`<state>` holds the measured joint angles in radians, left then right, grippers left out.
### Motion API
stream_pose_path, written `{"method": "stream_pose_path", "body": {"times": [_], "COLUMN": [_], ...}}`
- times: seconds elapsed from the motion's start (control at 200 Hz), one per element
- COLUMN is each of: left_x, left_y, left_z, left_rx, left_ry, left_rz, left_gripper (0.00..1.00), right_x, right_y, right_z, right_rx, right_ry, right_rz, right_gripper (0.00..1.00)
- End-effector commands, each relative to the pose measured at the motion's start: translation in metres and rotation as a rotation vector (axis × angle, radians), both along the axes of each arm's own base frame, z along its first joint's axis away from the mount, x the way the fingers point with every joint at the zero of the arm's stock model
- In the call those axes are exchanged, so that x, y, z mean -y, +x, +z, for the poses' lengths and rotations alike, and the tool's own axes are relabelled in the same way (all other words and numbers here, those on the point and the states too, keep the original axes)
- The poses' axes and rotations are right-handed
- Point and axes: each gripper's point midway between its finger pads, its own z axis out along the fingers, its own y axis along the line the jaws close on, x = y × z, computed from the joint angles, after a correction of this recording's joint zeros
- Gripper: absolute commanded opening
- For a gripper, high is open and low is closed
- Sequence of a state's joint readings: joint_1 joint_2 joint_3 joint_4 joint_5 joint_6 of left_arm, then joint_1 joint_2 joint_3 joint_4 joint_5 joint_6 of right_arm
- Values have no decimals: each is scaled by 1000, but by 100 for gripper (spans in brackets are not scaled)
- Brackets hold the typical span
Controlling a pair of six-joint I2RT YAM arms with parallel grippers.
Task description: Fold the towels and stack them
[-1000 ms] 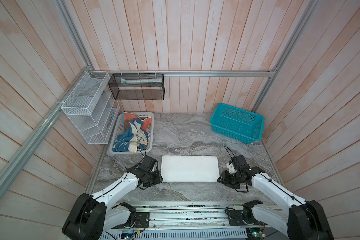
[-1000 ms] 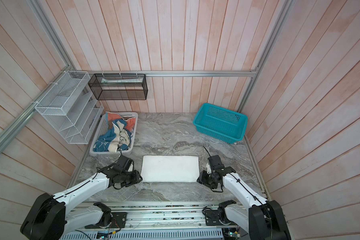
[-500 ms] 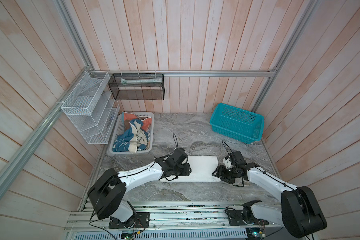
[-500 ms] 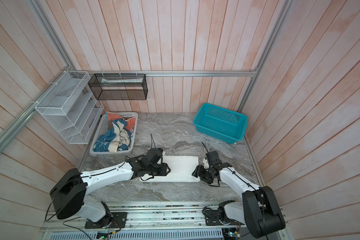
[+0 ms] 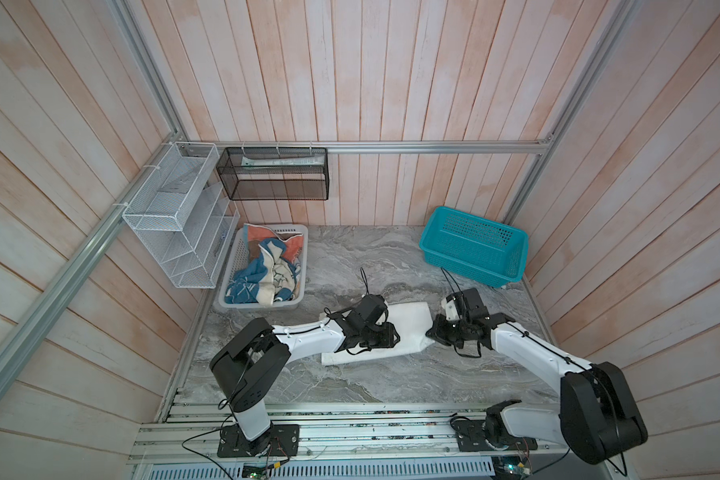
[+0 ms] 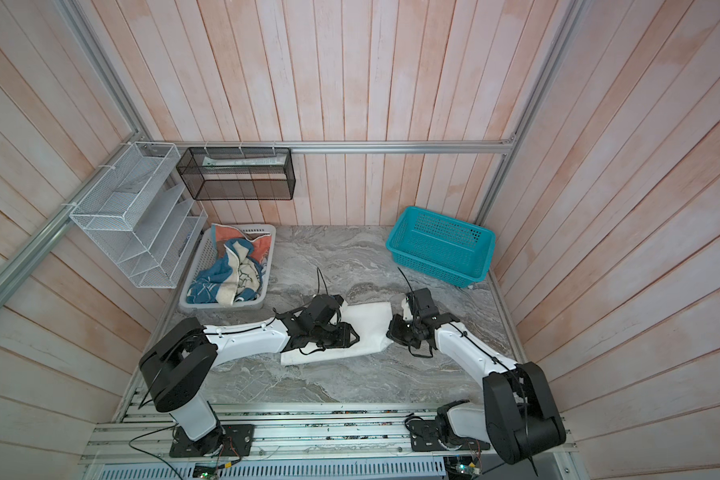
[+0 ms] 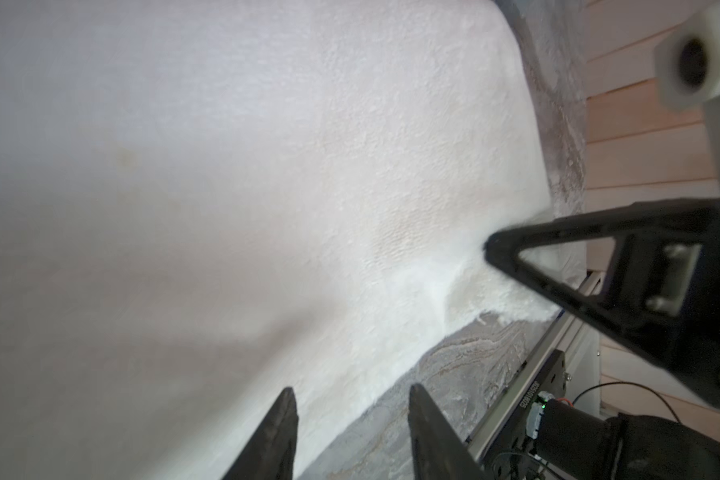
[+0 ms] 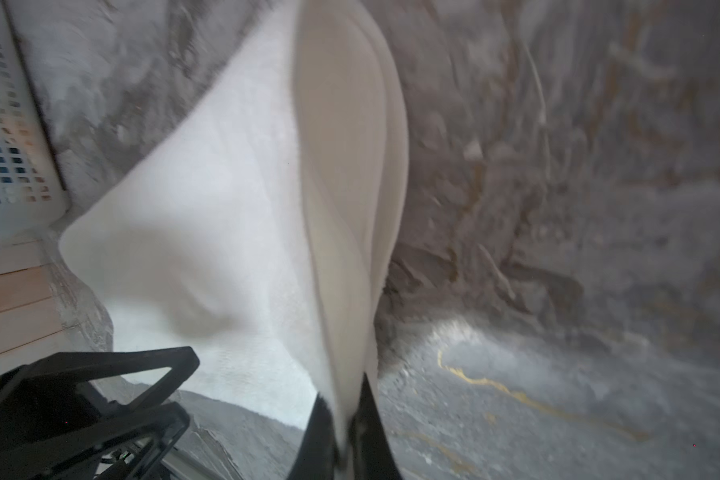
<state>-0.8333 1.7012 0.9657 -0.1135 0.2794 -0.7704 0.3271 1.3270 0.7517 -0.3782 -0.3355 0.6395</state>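
Your right tool [image 8: 341, 432] is pinched tight on the right edge of the white towel [image 5: 410, 322], raising it in a ridge off the worktop [image 5: 350, 257]. Your left tool [image 7: 350, 415] hangs over the towel's near edge, jaws at a narrow gap, gripping nothing. The towel lies mid-worktop between the arms. The coloured towels [image 5: 267, 270] sit crumpled in the white basket [image 5: 233, 264], far left. The teal basket [image 5: 466, 266] stands far right.

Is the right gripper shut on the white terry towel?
Yes, the right wrist view shows the right gripper pinching a fold of the plain white terry towel.
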Motion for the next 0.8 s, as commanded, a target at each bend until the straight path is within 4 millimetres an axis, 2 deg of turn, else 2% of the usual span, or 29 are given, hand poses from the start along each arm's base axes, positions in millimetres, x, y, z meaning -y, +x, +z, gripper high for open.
{"method": "stream_pose_path", "body": {"times": [0.0, 0.025, 0.04, 0.1, 0.13, 0.2, 0.215, 0.23, 0.285, 0.315, 0.35, 0.49, 0.59, 0.64, 0.705, 0.795], "left_x": [-25, -30, -33, -43, -47, -56, -57, -59, -63, -65, -67, -72, -75, -76, -78, -80], "left_y": [19, 23, 25, 34, 38, 47, 48, 49, 54, 56, 58, 65, 68, 69, 70, 70], "left_z": [18, 21, 22, 26, 28, 30, 31, 30, 30, 29, 27, 15, 6, 2, -3, -6], "left_rx": [66, 74, 78, 94, 101, 111, 114, 114, 111, 108, 104, 81, 58, 48, 37, 29], "left_ry": [-2, -1, -1, 1, 0, 2, 2, 3, 1, 0, 1, 3, 4, 3, 4, 3], "left_rz": [59, 72, 76, 101, 111, 132, 133, 137, 143, 146, 149, 149, 147, 145, 143, 142], "left_gripper": [46, 46, 46, 46, 46, 46, 46, 46, 46, 46, 46, 45, 45, 45, 45, 45], "right_x": [-10, -13, -17, -24, -29, -37, -40, -40, -45, -44, -42, -24, -8, 4, 21, 35], "right_y": [48, 57, 67, 93, 109, 145, 156, 160, 192, 203, 223, 275, 294, 298, 299, 292], "right_z": [40, 46, 56, 69, 83, 95, 105, 104, 123, 124, 139, 152, 143, 131, 112, 84], "right_rx": [149, 164, 191, 229, 269, 304, 327, 326, 367, 369, 396, 409, 385, 352, 301, 236], "right_ry": [-72, -77, -76, -94, -103, -138, -143, -149, -165, -176, -183, -194, -205, -216, -237, -239], "right_rz": [63, 74, 84, 111, 123, 148, 155, 157, 166, 164, 154, 111, 77, 55, 15, -9], "right_gripper": [0, 0, 0, 0, 0, 0, 0, 0, 0, 0, 0, 0, 0, 0, 0, 0]}}
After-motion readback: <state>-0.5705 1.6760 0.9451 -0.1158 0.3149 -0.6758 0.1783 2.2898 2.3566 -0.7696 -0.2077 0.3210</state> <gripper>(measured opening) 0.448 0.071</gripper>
